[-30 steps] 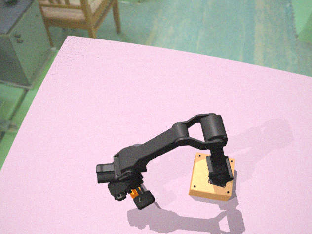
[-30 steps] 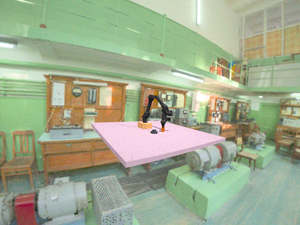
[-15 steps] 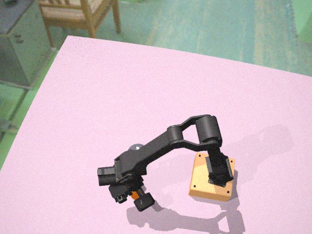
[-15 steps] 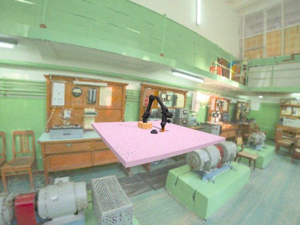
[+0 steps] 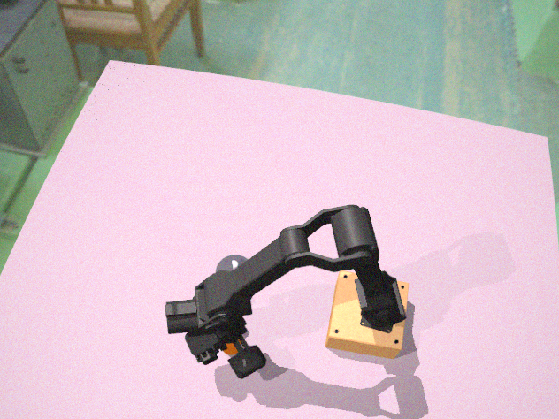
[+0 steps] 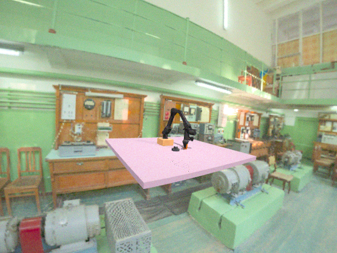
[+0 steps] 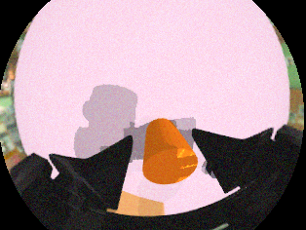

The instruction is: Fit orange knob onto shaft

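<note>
Where the knob is: the orange knob [image 7: 168,157] sits between the two dark fingers on the pink surface [image 5: 180,157], in the lower middle of the wrist view. It leans, with its wider round end turned toward the camera.
Knob from above: only a sliver of orange [image 5: 231,347] shows under the wrist, near the middle of the surface.
Knob from the side: a small orange spot [image 6: 185,147] right under the arm's tip, low at the surface. Too small to tell whether it rests there.
Gripper: the gripper [image 7: 161,135] is released and straddles the knob. A strip of pink shows between the left finger and the knob. The right finger comes very close to it, and I cannot tell whether they touch.
Gripper from above: it points down [image 5: 226,354], one finger on each side of the orange sliver.
Pedestal: a round grey pedestal [image 5: 227,262] peeks out from behind the forearm, apart from the knob and farther back on the surface. In the side view it is a dark low shape [image 6: 175,148] just beside the arm's tip.
Shaft: a pale silver glint [image 5: 234,261] on the pedestal, with its flat side not discernible.
Arm: the black arm [image 5: 271,261] rises from a tan block [image 5: 348,324] and folds down over the knob.
</note>
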Controlling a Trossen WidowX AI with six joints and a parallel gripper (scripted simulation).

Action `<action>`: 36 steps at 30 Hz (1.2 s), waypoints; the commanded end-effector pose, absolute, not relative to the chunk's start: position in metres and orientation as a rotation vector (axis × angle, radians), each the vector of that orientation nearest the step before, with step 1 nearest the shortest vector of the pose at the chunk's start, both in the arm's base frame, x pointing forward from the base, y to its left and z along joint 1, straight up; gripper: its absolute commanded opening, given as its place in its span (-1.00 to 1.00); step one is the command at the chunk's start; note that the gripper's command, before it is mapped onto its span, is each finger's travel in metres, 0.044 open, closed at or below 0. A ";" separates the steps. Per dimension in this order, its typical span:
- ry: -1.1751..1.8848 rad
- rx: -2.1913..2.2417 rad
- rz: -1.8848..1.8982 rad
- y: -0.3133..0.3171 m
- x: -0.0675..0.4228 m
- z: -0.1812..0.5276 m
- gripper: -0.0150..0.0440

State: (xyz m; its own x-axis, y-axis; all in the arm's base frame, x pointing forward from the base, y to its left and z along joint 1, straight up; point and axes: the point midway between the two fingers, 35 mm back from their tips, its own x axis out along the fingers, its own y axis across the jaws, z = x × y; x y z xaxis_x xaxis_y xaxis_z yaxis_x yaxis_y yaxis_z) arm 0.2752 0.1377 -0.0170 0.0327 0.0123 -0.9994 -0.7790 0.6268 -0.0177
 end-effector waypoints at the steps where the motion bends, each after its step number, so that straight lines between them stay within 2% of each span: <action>1: 1.422 -0.696 0.697 0.138 0.274 -0.019 0.47; 6: 1.422 -0.696 0.697 0.138 0.274 -0.019 0.02; 12: 1.422 -0.696 0.697 0.138 0.274 -0.019 -0.11; 16: 1.412 -0.699 0.699 0.137 0.277 -0.017 -0.47; 36: 1.395 -0.705 0.700 0.138 0.289 0.032 -0.49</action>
State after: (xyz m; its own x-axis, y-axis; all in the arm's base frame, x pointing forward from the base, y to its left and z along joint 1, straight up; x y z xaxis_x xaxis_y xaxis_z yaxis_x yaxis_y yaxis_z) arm 0.2866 0.1372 0.0189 0.0474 0.0207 -0.9987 -0.7870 0.6164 -0.0246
